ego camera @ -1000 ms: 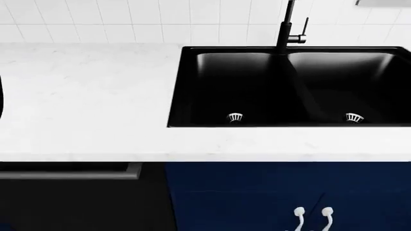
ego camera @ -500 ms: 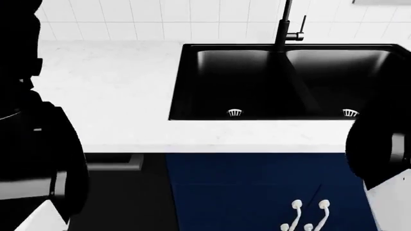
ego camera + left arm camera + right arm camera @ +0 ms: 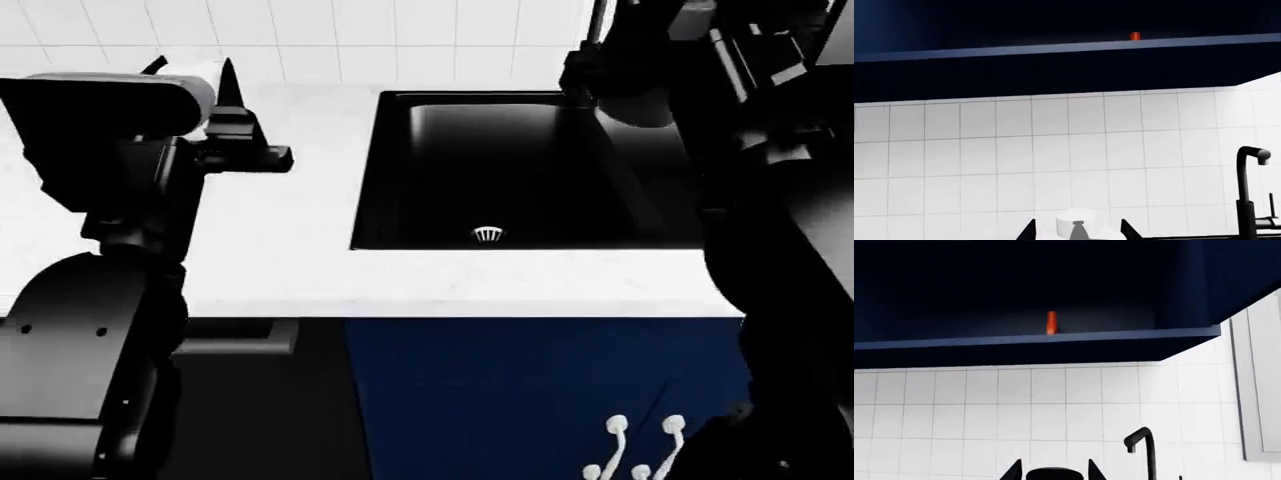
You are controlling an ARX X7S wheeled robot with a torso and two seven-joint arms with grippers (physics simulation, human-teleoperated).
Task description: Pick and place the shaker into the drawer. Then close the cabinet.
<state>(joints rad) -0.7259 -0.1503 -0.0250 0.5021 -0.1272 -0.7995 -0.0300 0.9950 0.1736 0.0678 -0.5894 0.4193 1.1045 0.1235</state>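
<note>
Between the spread fingertips (image 3: 1029, 231) of left claw (image 3: 1077, 233), only a whitish rounded shape cut off by the frame edge, too cropped to name. Jaws wide apart, closed on nothing. Ahead of that claw, white tiled wall (image 3: 1054, 150); higher up, navy wall cupboard (image 3: 1054, 70) with small orange object (image 3: 1135, 36) on its shelf; nearby, black faucet (image 3: 1249, 190).

Seen from the head, left arm (image 3: 120, 200) raised over white countertop (image 3: 294, 240), tips pointing up, just beside black sink (image 3: 507, 170). Right claw (image 3: 1053, 473) also wide, facing the tiles; right arm (image 3: 761, 150) up over the sink's far side.

Well below both claws, navy cupboard front (image 3: 507, 380) with white handles (image 3: 641, 445); under left arm, black appliance front (image 3: 267, 420) with grey bar handle (image 3: 247, 345). Cannot tell where shaker or drawer are.
</note>
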